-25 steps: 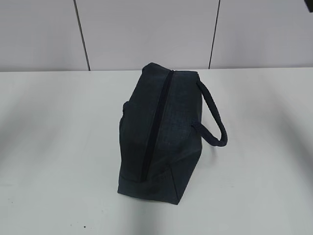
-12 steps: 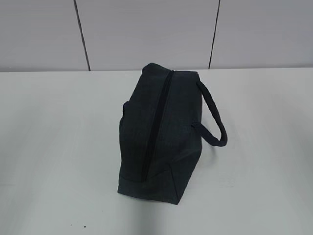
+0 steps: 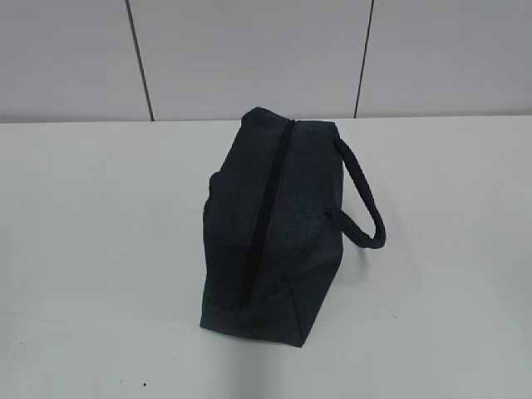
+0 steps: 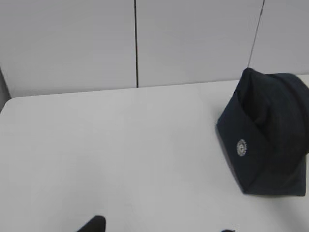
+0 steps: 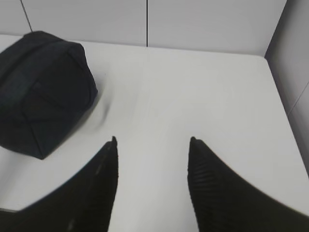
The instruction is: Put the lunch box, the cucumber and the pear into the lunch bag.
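The dark navy lunch bag [image 3: 291, 191] stands in the middle of the white table, its top zipper [image 3: 264, 212] closed along its length and a loop handle [image 3: 366, 199] hanging to the right. In the left wrist view the lunch bag [image 4: 265, 135] is at the right, with its white round logo [image 4: 241, 147] showing. My left gripper [image 4: 161, 228] is open and empty, only its tips in frame, well left of the bag. In the right wrist view the lunch bag [image 5: 41, 92] is at the upper left. My right gripper [image 5: 152, 140] is open and empty over bare table. The lunch box, cucumber and pear are out of view.
The white table [image 3: 91, 249] runs back to a grey panelled wall [image 3: 249, 58]. A side wall [image 5: 294, 63] borders the table on the right in the right wrist view. Neither arm shows in the exterior view.
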Controlling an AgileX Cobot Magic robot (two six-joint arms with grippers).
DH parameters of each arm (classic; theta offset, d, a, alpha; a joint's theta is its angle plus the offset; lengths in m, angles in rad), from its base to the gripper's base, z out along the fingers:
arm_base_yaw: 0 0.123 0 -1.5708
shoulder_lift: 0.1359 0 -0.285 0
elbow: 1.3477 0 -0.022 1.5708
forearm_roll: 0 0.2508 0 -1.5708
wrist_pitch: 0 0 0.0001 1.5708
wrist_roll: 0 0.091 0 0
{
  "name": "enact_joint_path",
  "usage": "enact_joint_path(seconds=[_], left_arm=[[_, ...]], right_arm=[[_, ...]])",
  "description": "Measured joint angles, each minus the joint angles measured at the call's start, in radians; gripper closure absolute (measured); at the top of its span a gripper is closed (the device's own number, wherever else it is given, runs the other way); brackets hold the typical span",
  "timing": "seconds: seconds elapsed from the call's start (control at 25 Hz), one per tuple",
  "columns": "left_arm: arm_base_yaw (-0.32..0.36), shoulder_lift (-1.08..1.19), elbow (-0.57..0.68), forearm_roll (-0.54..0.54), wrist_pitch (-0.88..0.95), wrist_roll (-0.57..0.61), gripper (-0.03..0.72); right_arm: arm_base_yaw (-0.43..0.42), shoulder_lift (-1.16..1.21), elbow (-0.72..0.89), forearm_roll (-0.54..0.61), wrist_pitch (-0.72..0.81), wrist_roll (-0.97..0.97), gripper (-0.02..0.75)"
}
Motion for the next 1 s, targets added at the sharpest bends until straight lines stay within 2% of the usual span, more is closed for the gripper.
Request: enact_joint_path(seconds=[0.16,0.36,0.68,1.0], left_arm=[[0.0,0.0,0.067,0.011,0.0,0.0,0.263],[0.0,0.0,0.162,-0.029,-0.017,-0.001,0.263],[0.0,-0.001,0.187,-0.029,-0.127,-0.002,0.263],[0.0,-0.001,0.213,0.023,-0.168,-0.002,0.263]], right_arm=[[0.0,-0.103,0.166,0.0,0.002,0.0,0.362],[0.0,-0.147,0.353,0.0,0.004,0.0,0.362],[0.0,-0.147,0.393,-0.041,-0.035,0.0,0.364],[0.0,-0.147,0.429,-0.048,-0.113,0.0,0.364]])
